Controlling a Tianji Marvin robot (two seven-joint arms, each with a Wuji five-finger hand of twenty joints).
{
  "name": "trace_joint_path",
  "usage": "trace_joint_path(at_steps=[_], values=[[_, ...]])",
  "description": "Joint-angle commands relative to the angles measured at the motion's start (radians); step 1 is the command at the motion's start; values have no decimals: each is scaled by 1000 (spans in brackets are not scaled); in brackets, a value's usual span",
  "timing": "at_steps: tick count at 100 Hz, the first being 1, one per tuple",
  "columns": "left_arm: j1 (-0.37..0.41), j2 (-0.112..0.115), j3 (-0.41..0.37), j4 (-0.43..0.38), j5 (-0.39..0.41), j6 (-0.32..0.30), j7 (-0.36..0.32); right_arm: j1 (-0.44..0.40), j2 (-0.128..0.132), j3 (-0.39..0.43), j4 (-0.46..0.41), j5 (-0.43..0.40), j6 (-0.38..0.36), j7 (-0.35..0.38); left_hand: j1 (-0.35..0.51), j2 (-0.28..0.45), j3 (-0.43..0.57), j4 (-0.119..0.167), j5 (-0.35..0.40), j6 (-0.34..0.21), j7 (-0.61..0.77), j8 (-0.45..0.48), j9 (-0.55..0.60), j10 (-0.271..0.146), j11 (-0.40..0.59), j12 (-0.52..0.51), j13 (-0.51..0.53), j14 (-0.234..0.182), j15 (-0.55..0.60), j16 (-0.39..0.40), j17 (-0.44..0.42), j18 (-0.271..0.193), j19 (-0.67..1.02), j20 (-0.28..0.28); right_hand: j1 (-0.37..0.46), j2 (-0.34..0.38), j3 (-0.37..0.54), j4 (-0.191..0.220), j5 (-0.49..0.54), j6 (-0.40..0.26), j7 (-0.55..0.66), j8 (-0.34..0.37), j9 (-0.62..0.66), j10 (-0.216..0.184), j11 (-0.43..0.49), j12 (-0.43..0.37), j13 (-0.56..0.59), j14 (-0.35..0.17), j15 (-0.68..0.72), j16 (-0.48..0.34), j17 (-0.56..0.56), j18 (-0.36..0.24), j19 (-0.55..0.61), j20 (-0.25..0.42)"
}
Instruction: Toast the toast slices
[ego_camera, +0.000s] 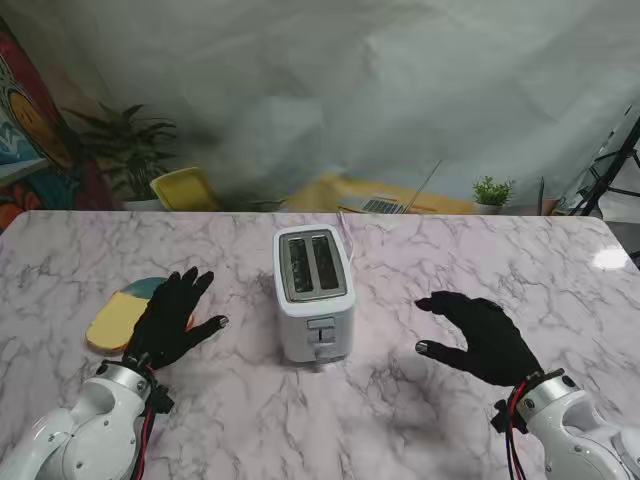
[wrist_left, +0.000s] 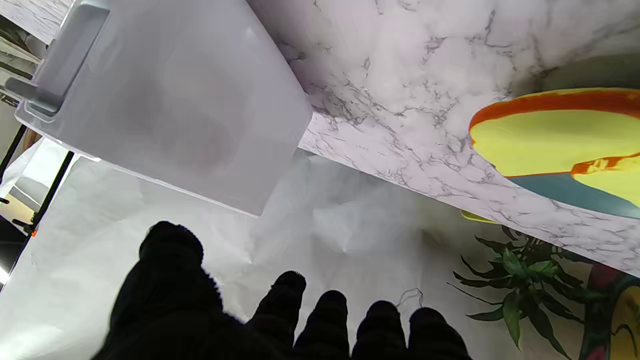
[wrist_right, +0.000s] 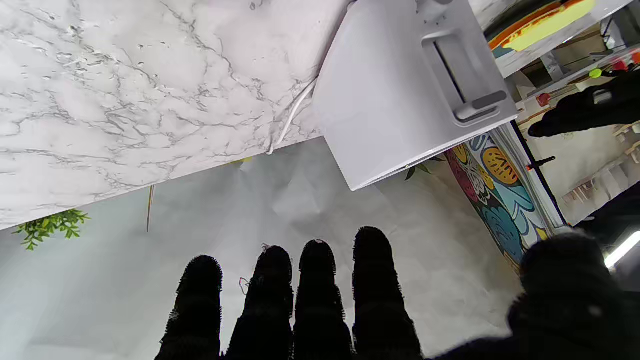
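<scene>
on marble table (ego_camera: 420, 250), toaster (ego_camera: 313, 285) (white)

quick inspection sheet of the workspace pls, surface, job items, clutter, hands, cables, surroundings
surface: white marble-pattern table, no spills seen
job's things: white two-slot toaster upright at the middle, lever on the side facing me; slots look empty, though their depth is not visible. A yellow and teal toast slice lies to the left, partly hidden by the left hand
clutter: nothing seen
hands: left hand open, fingers spread over the toast slice; right hand open, right of the toaster, apart from it
cables: white toaster cord runs off the far table edge; red and black wires at both wrists
surroundings: grey backdrop, potted plants, yellow chair, laptop, colourful mural on the left
</scene>
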Motion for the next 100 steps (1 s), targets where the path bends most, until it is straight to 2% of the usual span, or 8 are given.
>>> trace_joint_path(at_steps=[1,52,69,80,100], values=[[5,1,2,1,1,-1,-13,-7,-1,-1,-3,-2,5,2,20,-3,10,10,21,8,0,-2,-26,-7,5,13,-19,-27,-18,7,2,-41,-35,12,8,-24,7,22,4,10,-19,20,-9,1,1,-2,0,-2,-8,-8,-4,-13,-16,13],[15,1,-9,-9,24,3,-8,-9,-1,1,-8,-2,4,1,18,-7,9,10,18,10,-1,-3,-36,-9,-11,5,-20,-25,-18,6,2,-41,-35,12,8,-23,7,22,5,9,-21,22,-8,2,1,-2,1,-2,-7,-8,-4,-12,-15,16],[43,2,-46,-37,69,4,-11,-12,-2,4,-9,-1,5,0,7,-47,5,11,12,14,-3,-4,-36,1,-10,-6,-20,-18,-18,5,3,-42,-35,12,8,-23,7,22,4,9,-22,23,-9,2,0,-2,0,-2,-8,-8,-4,-13,-15,16],[85,11,-120,-80,111,-6,-79,-15,-3,8,-9,0,5,-3,-12,-66,3,10,3,21,-8,-6,-37,5,-10,-10,-21,-16,-18,6,2,-42,-35,13,10,-23,8,22,5,11,-21,23,-8,2,1,-1,0,-2,-8,-8,-4,-13,-15,17],[172,25,-298,-149,198,-73,-223,-16,-4,11,-8,3,1,-7,-41,-96,4,8,-46,34,-27,-13,-40,14,-13,-20,-22,-11,-19,5,2,-39,-35,14,9,-24,7,22,5,10,-22,24,-7,3,1,-1,2,-2,-7,-8,-4,-12,-15,17]])
